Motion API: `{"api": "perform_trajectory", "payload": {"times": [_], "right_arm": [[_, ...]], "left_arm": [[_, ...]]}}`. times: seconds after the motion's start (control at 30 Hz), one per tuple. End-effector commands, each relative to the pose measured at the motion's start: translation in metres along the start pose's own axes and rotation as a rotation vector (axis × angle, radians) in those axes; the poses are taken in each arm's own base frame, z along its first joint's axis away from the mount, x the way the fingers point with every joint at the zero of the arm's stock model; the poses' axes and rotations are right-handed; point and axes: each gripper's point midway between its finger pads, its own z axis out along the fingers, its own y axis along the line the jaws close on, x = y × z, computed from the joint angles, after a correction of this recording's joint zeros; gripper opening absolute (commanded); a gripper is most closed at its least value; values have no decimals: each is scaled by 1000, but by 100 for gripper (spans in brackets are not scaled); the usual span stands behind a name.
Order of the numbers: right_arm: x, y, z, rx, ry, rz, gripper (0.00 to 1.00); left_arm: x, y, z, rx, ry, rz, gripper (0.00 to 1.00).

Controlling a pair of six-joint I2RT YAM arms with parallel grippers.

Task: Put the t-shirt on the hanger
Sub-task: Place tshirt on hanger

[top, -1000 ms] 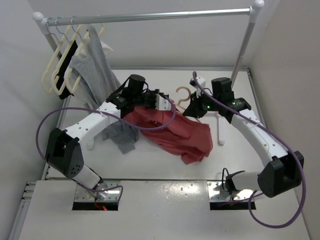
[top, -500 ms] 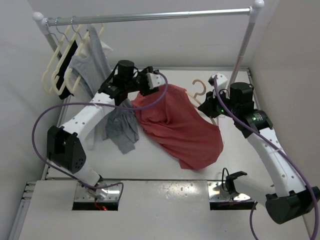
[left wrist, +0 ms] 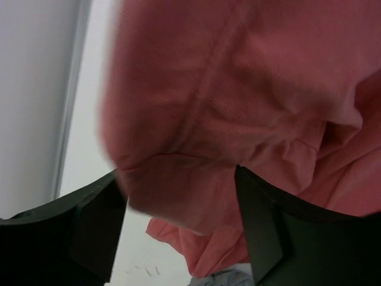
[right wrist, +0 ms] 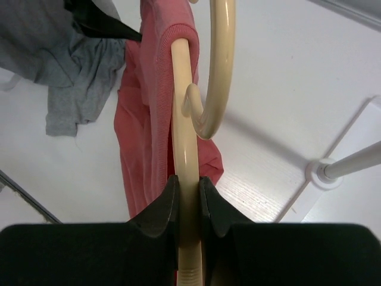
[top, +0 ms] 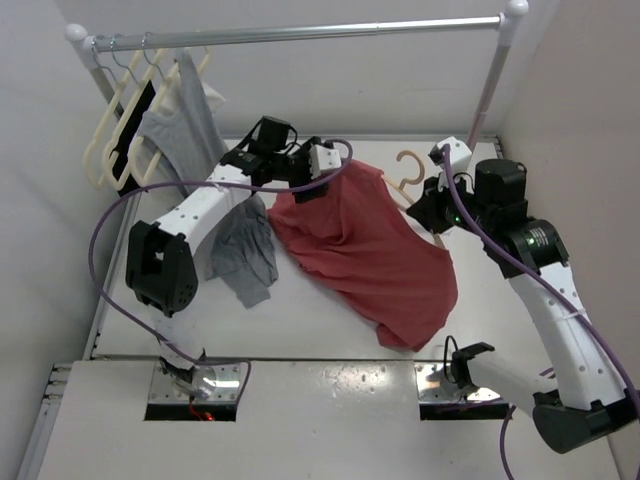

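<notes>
Light in the top view is bright, even and diffuse; the white tabletop (top: pixel 330 320) is nearly washed out, with only soft, pale shadows beside the t-shirt (top: pixel 370 250). The left wrist view is blurred in part, the cloth's near left edge too close to focus, and the left tool (left wrist: pixel 178 202) is a dark silhouette. The right wrist view is sharp: a glossy highlight runs along the hanger (right wrist: pixel 186 149), the rack leg (right wrist: pixel 351 164) throws a soft grey shadow, and the right tool (right wrist: pixel 188 185) is featureless black.
</notes>
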Motion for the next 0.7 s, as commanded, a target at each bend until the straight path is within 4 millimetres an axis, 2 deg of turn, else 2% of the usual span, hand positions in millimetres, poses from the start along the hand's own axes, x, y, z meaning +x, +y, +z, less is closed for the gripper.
{"api": "perform_trajectory", "payload": {"times": [0.0,0.03,0.07,0.1,0.13,0.17,0.27,0.3,0.37,0.43,0.5,0.53,0.6,0.67], "right_arm": [[-31,3,-22,13,-96,-41,0],[-33,1,-25,27,-104,-43,0],[-33,-2,-27,45,-100,-41,0],[-28,-3,-28,55,-79,-35,0],[-28,-7,-30,80,-76,-34,0],[-25,-9,-31,90,-62,-30,0],[-13,-15,-36,133,-18,-38,0],[-12,-16,-39,141,-7,-36,0],[-18,-18,-45,157,-19,-49,0],[-21,-21,-52,184,-30,-51,0],[-31,-22,-60,200,-52,-66,0],[-28,-23,-64,210,-33,-73,0],[-27,-23,-65,209,-16,-80,0],[-25,-23,-64,207,3,-76,0]], "left_arm": [[3,-24,5,148,-7,22,74],[5,-27,9,162,-11,15,62],[0,-23,7,152,-19,24,28],[0,-21,10,152,-19,24,12],[-1,-16,6,138,-19,-7,3],[-4,-12,7,131,-24,-14,0],[3,-2,2,114,-26,-52,0],[3,8,-1,90,-22,-59,0],[14,15,-1,60,13,-97,0],[24,31,0,17,28,-122,0],[23,37,4,-5,21,-153,0],[22,45,-1,-25,15,-163,0],[22,52,4,-46,9,-206,0],[11,66,-1,-89,-27,-247,0]]}}
